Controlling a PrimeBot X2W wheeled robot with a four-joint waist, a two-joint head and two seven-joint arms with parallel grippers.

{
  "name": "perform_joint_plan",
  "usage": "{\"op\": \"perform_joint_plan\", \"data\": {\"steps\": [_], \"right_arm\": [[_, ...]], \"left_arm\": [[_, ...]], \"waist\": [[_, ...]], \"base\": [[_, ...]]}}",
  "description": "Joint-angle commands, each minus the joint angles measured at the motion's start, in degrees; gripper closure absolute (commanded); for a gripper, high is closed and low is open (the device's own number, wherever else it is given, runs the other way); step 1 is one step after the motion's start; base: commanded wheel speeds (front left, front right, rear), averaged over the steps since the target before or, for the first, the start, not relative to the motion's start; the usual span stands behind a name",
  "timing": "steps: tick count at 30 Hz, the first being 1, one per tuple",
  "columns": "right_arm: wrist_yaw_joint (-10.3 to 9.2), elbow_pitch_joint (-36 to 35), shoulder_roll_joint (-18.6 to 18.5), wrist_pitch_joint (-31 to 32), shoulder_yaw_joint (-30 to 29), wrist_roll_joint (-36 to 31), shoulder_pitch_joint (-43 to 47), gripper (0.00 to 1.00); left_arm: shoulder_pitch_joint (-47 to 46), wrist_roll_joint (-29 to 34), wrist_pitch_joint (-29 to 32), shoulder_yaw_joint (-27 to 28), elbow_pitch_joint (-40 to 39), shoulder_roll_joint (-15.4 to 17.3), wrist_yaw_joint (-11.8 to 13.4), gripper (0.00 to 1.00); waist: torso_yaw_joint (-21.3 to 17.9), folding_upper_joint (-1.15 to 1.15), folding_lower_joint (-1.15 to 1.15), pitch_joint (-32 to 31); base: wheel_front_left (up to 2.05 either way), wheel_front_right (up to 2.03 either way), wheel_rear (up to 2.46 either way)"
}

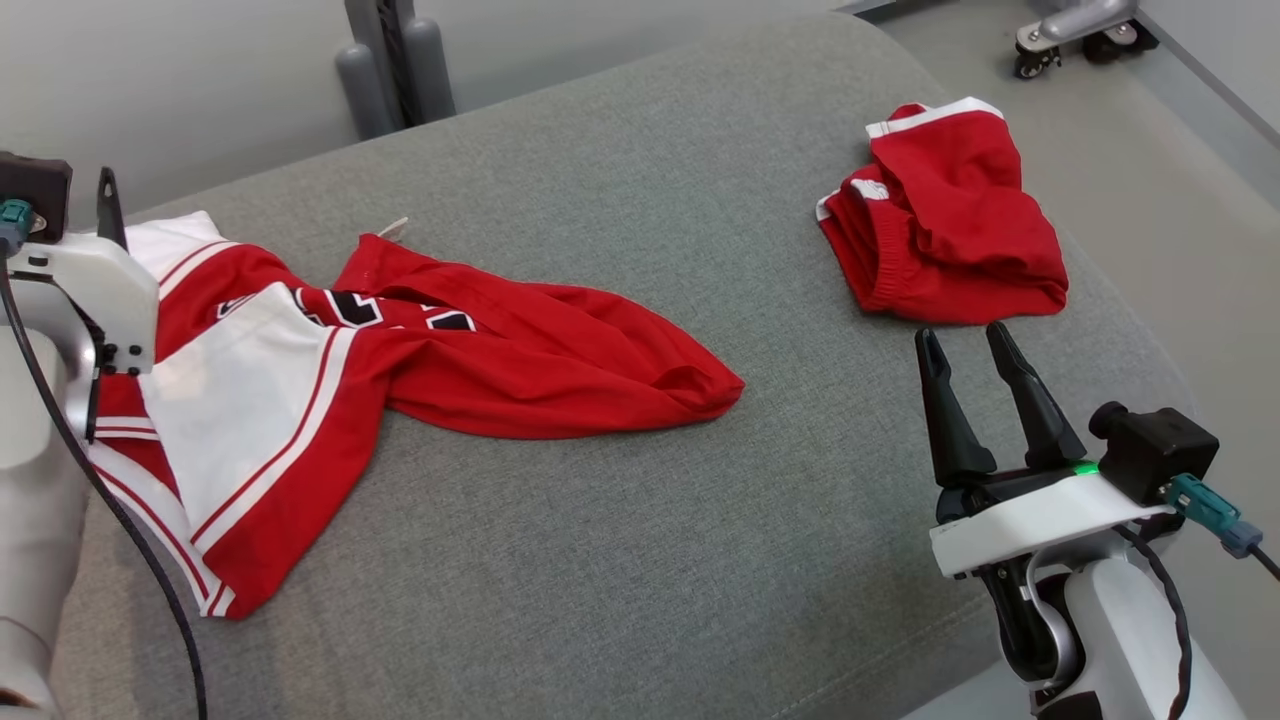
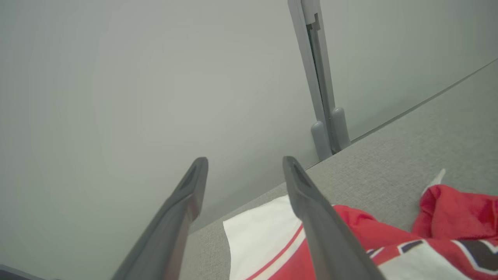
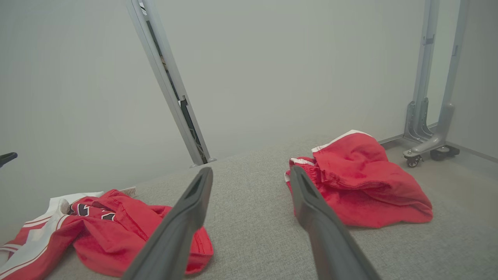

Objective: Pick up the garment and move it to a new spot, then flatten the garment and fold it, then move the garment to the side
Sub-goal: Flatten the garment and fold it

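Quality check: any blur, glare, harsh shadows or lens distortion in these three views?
Head view: sharp, soft even light, no glare, only a faint shadow under the jersey. Left wrist view: left end effector slightly soft near the lens, jersey clear. Right wrist view: post leans, probably wide-angle tilt; shorts crisp.

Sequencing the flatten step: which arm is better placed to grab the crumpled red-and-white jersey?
Left, probably. The left end effector hangs open over the white edge of the jersey; the right end effector is open beside the red shorts, well away from it.
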Motion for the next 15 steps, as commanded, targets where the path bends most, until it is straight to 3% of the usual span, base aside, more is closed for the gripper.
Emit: {"op": "perform_joint_plan", "data": {"steps": [1,9,15], "right_arm": [[0.00,0.2,-0.7,0.0,0.1,-0.6,0.0,0.00],[0.00,1.0,-2.8,0.0,0.9,-1.6,1.0,0.00],[0.00,0.8,-4.1,0.0,-0.6,-1.8,2.6,0.00]], "left_arm": [[1.0,-0.9,-0.8,0.5,-0.5,-0.4,0.2,0.00],[7.8,-4.8,-2.4,3.6,-5.1,-2.2,0.5,0.00],[17.7,-6.6,-2.5,6.3,-18.4,-4.8,2.6,0.00]], "waist": [[0.6,0.00,0.00,-1.0],[3.2,0.00,0.00,-4.8],[7.9,0.00,0.00,-7.2]], "base": [[0.00,0.00,0.00],[0.00,0.00,0.00],[0.00,0.00,0.00]]}}
